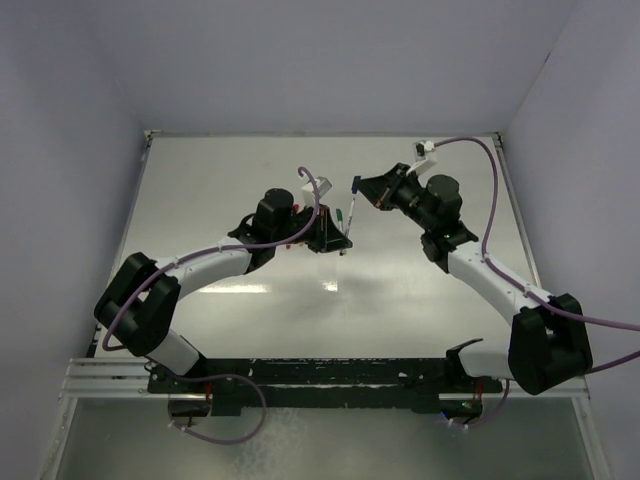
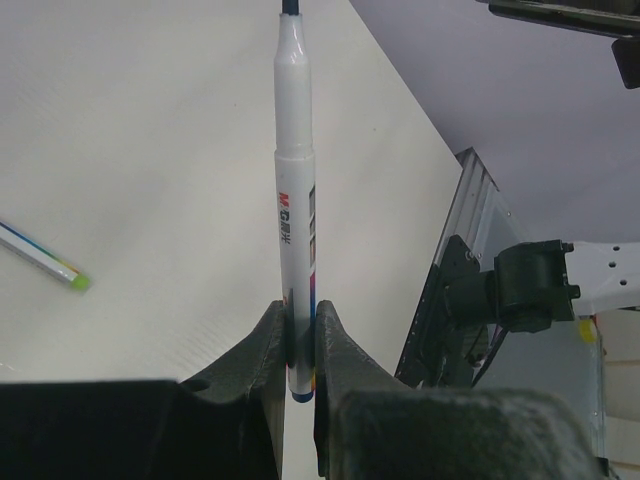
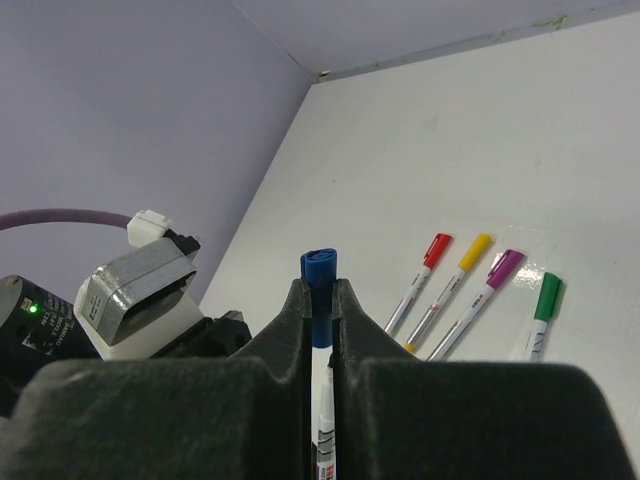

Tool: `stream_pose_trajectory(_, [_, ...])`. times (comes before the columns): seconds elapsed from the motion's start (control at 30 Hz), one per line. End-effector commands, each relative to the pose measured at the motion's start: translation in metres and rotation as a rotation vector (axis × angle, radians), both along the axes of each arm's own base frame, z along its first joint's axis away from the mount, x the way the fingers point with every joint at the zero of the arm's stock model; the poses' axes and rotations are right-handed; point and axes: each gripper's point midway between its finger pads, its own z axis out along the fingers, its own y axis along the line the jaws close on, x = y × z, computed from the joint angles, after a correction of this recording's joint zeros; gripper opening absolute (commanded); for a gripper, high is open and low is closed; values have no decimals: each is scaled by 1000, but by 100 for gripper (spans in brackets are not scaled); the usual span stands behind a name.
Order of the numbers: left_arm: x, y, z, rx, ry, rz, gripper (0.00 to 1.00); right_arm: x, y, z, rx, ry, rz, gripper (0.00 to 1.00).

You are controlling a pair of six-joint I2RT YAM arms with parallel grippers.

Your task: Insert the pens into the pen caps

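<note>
My left gripper (image 1: pixel 338 243) (image 2: pixel 300 312) is shut on the rear end of a grey-white pen (image 2: pixel 295 180) with a dark blue tip, pointing away from it. My right gripper (image 1: pixel 358 188) (image 3: pixel 319 287) is shut on the dark blue cap (image 3: pixel 319 272), held above the table. The pen's front end (image 3: pixel 323 420) points up at the cap's open end, still just short of it. Four capped pens lie on the table: red (image 3: pixel 437 250), yellow (image 3: pixel 474 250), purple (image 3: pixel 505 267) and green (image 3: pixel 547 297).
The capped pens lie beneath the left gripper. One of them, with a green end (image 2: pixel 45 263), shows at the left of the left wrist view. Grey walls close the table at the back and sides. The right arm's base (image 2: pixel 530 290) stands at the table's near edge.
</note>
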Motion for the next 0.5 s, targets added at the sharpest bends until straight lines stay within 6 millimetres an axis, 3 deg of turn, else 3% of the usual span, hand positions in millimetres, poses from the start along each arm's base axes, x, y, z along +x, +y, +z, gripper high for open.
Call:
stream_pose_trajectory(0.0, [6,-5,34,-60,-108,-2,0,-5,3,5,-1,-30,26,0])
stream_pose_trajectory(0.47, [6,-3,35,-62,-114,6,0,-7,3,0,-4,-18,27,0])
